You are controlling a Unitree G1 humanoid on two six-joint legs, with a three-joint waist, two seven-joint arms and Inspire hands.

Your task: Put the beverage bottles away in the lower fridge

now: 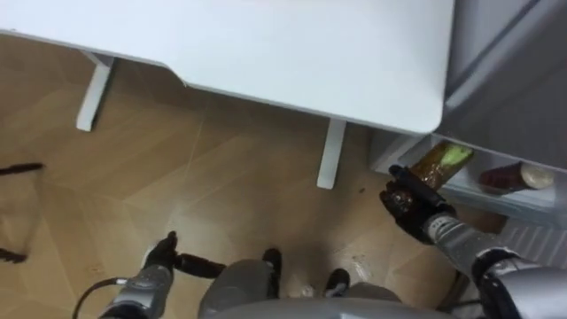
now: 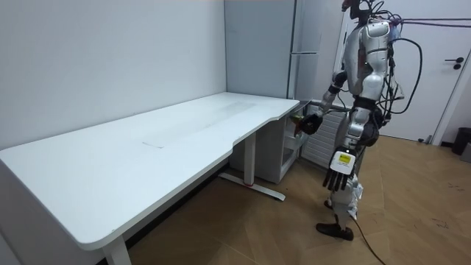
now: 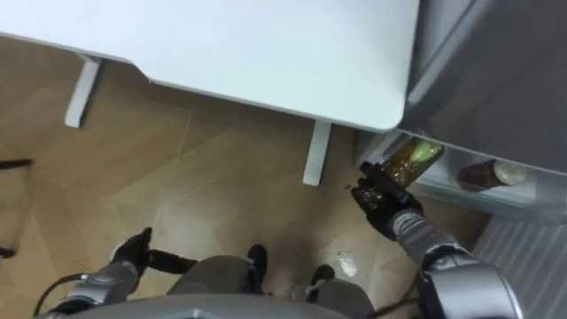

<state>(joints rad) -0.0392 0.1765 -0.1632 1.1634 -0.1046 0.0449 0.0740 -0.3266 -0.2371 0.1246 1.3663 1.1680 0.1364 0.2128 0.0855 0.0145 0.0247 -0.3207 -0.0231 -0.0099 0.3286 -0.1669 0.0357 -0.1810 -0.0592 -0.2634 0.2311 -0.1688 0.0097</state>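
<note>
An amber drink bottle (image 1: 440, 162) with a yellow-green label is tilted, its top end over the white shelf (image 1: 483, 197) of the open lower fridge (image 2: 282, 151). My right hand (image 1: 409, 202) is shut round the bottle's lower end, just outside the shelf's edge. A second drink (image 1: 514, 177), dark red with a pale end, stands upright on that shelf to the right. My left hand (image 1: 164, 255) hangs open beside my hip, holding nothing. In the room view I stand at the desk's far end, facing the fridge, right arm stretched forward.
The white desk (image 1: 310, 53) lies across the top of the eye views, its rounded corner just above the fridge opening. One desk leg (image 1: 330, 155) stands left of the bottle. Wooden floor (image 1: 177, 168) spreads to my left.
</note>
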